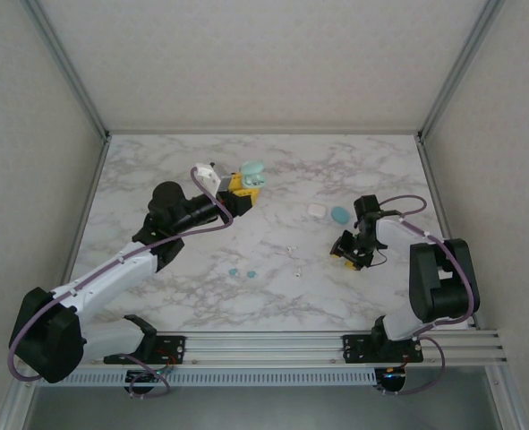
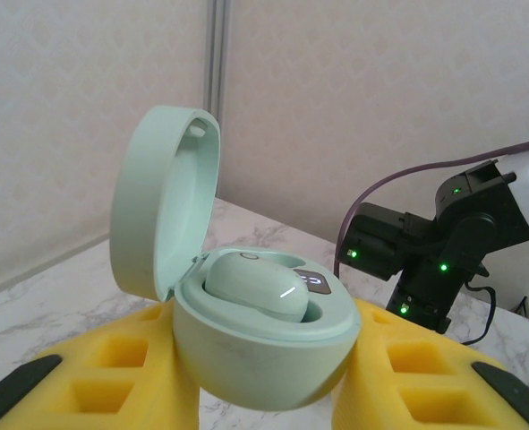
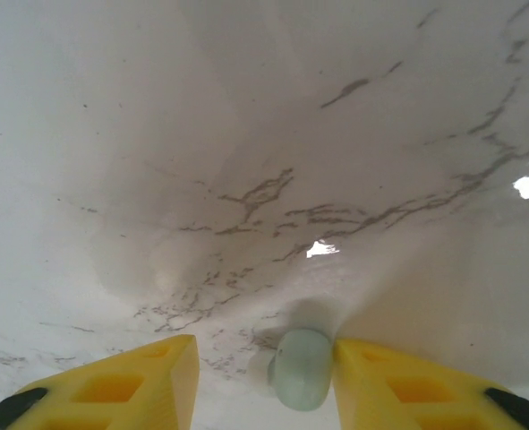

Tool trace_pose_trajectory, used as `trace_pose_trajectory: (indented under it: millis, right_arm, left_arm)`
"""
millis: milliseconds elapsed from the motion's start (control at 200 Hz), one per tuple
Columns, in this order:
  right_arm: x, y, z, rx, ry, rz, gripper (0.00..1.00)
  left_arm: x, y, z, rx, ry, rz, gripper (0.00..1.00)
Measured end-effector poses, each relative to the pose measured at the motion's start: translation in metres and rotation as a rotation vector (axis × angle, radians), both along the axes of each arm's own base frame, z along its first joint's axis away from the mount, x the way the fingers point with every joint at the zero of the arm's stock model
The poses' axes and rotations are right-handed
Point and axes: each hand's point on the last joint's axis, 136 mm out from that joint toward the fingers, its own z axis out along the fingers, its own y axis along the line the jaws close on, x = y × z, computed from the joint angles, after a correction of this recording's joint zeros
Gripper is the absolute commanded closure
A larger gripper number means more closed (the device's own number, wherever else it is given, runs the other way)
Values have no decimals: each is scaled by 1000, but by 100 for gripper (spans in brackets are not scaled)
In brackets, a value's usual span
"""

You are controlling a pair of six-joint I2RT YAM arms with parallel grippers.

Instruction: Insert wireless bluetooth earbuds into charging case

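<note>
Left gripper (image 1: 243,186), seen from above, clamped the open charging case (image 1: 251,171) toward 12 o'clock on the worktop (image 1: 371,170); two teal earbuds (image 1: 234,271) lay near 6. From the left wrist we saw one mint earbud (image 2: 257,287) seated inside. From the right wrist, the right gripper (image 3: 264,348) stood open around a pale earbud (image 3: 300,367) close against one finger only; closing off-centre, we judged, could squirt it away.
</note>
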Motion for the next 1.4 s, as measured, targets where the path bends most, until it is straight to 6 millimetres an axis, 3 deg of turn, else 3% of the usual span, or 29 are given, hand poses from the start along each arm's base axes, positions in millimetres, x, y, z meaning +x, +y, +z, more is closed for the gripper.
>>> trace_pose_trajectory:
  millis: [846,1402]
  right_arm:
    - [17,20,17,23,-55,92,59]
    - [32,23,11,-183,-8,207,67]
  left_arm:
    - [0,0,-1,1,2,0,71]
    - [3,1,-1,2,3,19,71]
